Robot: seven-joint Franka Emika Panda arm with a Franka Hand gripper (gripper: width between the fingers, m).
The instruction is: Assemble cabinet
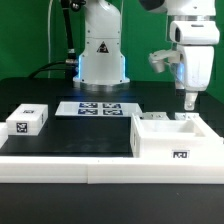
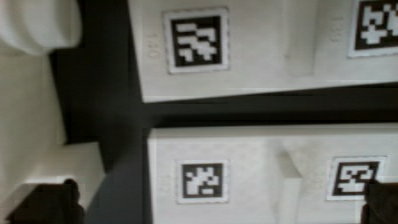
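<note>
Where the cabinet sits, the claw hangs behind.

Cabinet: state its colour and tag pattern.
White cabinet, black-and-white square marker tag; best in the exterior view.

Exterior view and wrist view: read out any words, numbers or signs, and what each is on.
No words or numbers are readable in either view.
On the robot base, a triangle sticker: symbol too small to read.
Square black-and-white tags on the cabinet, small block and marker board: patterns only.
</note>
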